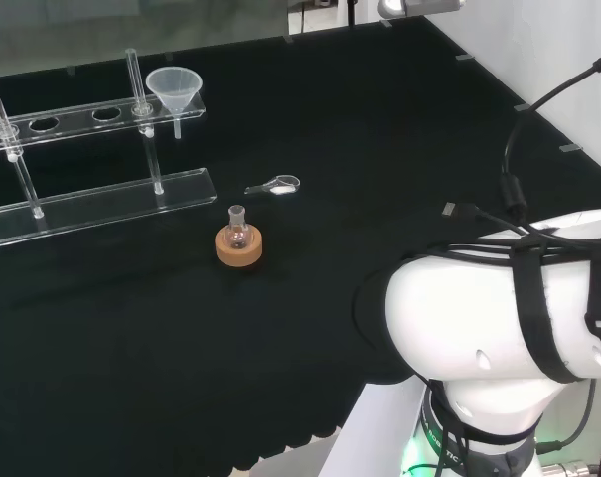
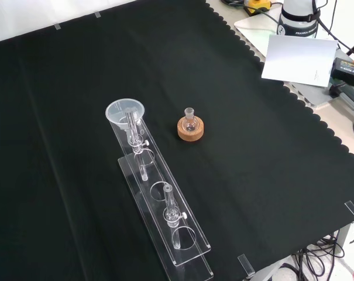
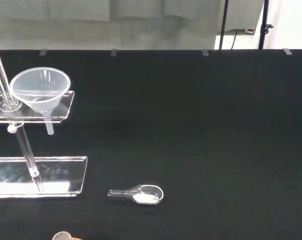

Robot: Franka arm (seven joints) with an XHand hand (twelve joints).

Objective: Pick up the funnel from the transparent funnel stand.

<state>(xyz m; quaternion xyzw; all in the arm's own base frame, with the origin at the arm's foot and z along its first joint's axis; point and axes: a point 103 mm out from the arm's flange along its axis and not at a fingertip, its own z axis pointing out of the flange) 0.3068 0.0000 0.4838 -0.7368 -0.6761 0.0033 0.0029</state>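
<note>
Upright, the funnel (image 1: 172, 91) is sitting in the end hole of the transparent funnel stand (image 1: 101, 204), its stem hanging free below; whether the fingers are apart or together cannot be told.

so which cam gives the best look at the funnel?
Wrist view: the funnel is close and large, its bowl sitting in the end hole of the clear stand, stem hanging below. Head view shows it small and far off. Front view looks down into the bowl, a stand post crossing in front.
</note>
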